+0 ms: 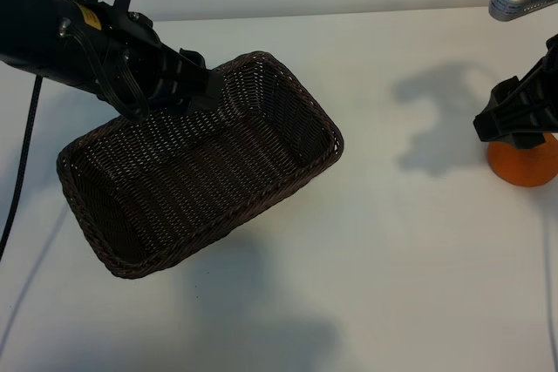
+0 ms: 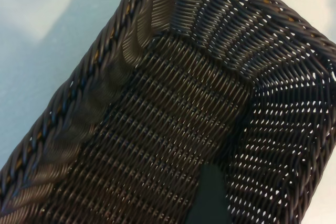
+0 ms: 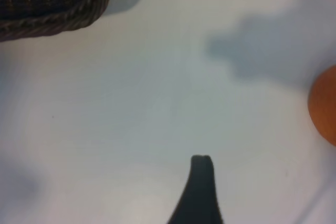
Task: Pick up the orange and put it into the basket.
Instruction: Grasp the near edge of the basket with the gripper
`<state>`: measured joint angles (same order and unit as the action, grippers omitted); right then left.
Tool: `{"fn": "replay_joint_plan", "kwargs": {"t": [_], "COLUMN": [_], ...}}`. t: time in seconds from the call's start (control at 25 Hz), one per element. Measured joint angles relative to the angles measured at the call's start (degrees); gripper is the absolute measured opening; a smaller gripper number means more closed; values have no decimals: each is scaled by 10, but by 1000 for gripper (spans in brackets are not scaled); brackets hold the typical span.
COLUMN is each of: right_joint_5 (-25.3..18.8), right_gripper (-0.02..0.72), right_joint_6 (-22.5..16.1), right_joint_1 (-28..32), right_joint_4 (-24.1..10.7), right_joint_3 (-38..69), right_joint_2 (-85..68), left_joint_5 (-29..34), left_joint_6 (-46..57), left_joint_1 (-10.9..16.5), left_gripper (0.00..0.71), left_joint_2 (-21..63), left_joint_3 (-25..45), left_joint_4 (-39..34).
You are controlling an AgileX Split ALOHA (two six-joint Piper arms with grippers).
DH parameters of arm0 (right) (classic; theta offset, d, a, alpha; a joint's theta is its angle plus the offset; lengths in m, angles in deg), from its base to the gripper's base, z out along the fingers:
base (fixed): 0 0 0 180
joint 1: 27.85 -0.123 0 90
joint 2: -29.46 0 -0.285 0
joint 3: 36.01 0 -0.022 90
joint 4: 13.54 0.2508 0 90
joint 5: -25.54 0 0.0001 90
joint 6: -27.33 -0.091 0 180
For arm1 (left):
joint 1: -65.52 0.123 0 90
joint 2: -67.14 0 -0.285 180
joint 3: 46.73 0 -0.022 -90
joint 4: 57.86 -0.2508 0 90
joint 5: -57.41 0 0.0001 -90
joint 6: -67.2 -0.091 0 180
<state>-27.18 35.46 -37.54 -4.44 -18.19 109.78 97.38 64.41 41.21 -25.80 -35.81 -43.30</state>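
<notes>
At right edge of the exterior view the orange (image 1: 523, 163) is approached by the right pincer (image 1: 514, 124), jaws apart and yet to be lowered around it, while the basket (image 1: 288, 163) is gripped at upper left by the left pincer (image 1: 196, 84)

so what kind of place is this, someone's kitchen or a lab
Probably a lab or test bench, not a kitchen: a bare white table, two black robot arms over it, and only staged props, a wicker basket and an orange. A plain light backdrop but no furnishings show.

Orange (image 1: 523, 165) partly hidden behind right gripper (image 1: 516, 119), cut by frame edge.
</notes>
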Motion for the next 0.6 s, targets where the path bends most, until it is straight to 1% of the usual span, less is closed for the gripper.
{"fn": "replay_joint_plan", "kwargs": {"t": [0.36,0.6], "right_joint_5": [1,1], "right_gripper": [592,568], "right_joint_6": [0,0], "right_joint_1": [0,0], "right_joint_4": [0,0], "right_joint_3": [0,0], "right_joint_2": [0,0], "left_joint_5": [0,1], "left_joint_6": [0,0], "left_joint_1": [0,0], "left_gripper": [584,584], "left_joint_2": [0,0], "left_joint_3": [0,0], "left_joint_4": [0,0]}}
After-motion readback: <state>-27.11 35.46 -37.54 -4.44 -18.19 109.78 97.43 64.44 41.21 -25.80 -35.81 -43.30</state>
